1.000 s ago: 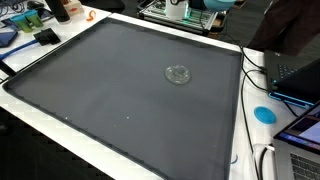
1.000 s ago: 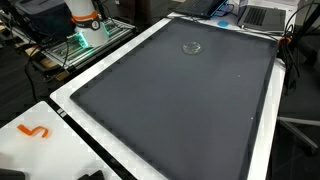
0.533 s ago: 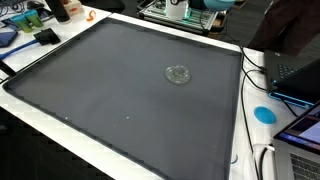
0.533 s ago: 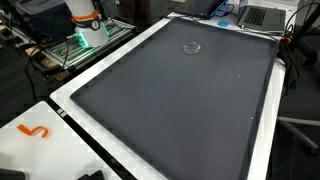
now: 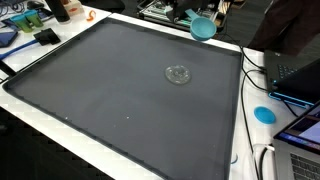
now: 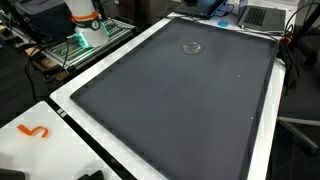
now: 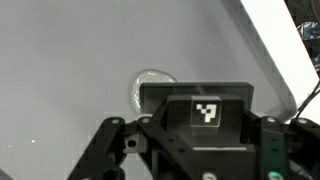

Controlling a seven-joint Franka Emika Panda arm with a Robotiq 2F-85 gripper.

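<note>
A small clear round dish (image 5: pixel 179 74) lies on the big dark grey mat (image 5: pixel 120 90), alone toward one side, and it shows in both exterior views (image 6: pixel 192 47). The arm's end (image 5: pixel 205 18) hangs over the mat's far edge near the robot base, with a teal-blue rounded piece (image 5: pixel 203 28) at its tip. It is well apart from the dish. In the wrist view the gripper (image 7: pixel 197 135) fills the bottom. A dark block with a black-and-white tag (image 7: pixel 206 110) partly covers the clear dish (image 7: pixel 148 84). The fingertips are hidden.
A white border (image 5: pixel 240 110) frames the mat. Laptops (image 5: pixel 300 140), cables and a blue disc (image 5: pixel 263 113) crowd one side. The orange-and-white robot base (image 6: pixel 85 20) and a wire rack stand beside the mat. An orange hook shape (image 6: pixel 35 131) lies on a white corner.
The arm's end with the teal-blue piece has dropped from the top edge of the exterior view toward the mat. The clear dish has not moved.
</note>
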